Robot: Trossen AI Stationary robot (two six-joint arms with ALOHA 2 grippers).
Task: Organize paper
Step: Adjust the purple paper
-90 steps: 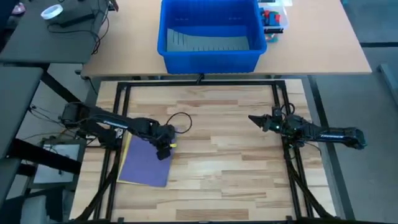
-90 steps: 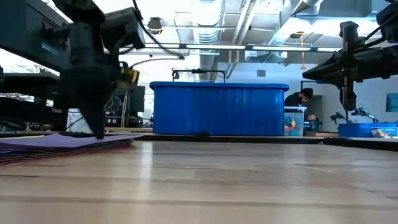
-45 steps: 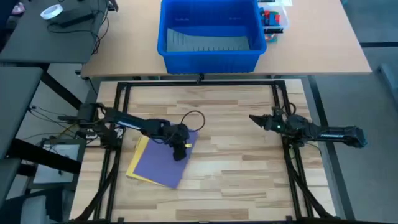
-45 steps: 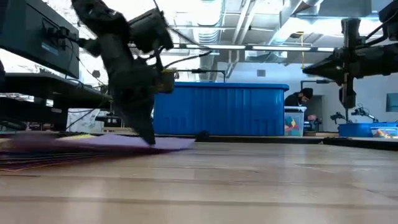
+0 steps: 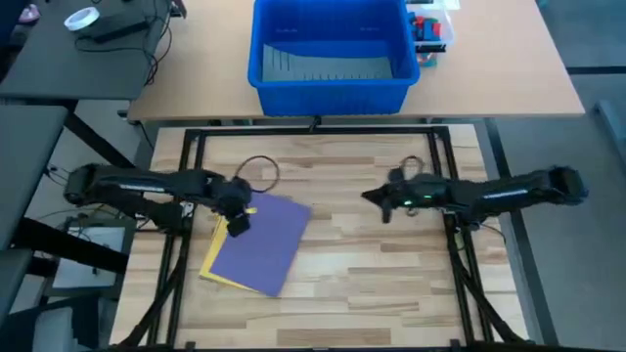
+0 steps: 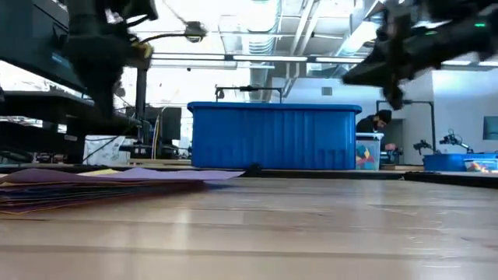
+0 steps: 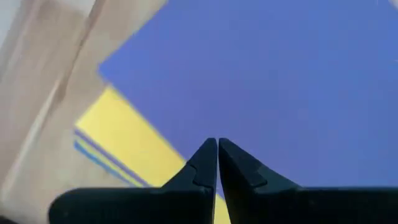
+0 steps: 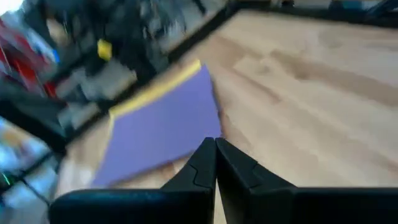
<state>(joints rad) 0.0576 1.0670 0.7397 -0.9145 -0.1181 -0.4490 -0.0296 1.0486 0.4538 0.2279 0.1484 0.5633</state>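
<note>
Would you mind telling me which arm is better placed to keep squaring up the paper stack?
The left. Its hand, fingers shut, hangs over the upper left corner of the paper. The right hand, also shut, sits over bare table, well clear of the stack's right edge.

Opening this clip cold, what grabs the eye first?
The purple sheet topping a paper stack on the left of the wooden table, yellow edges peeking out. The left pincer hovers at the stack's corner, shut; the right pincer points toward it from mid-table, also shut. Behind sits a big blue bin.
</note>
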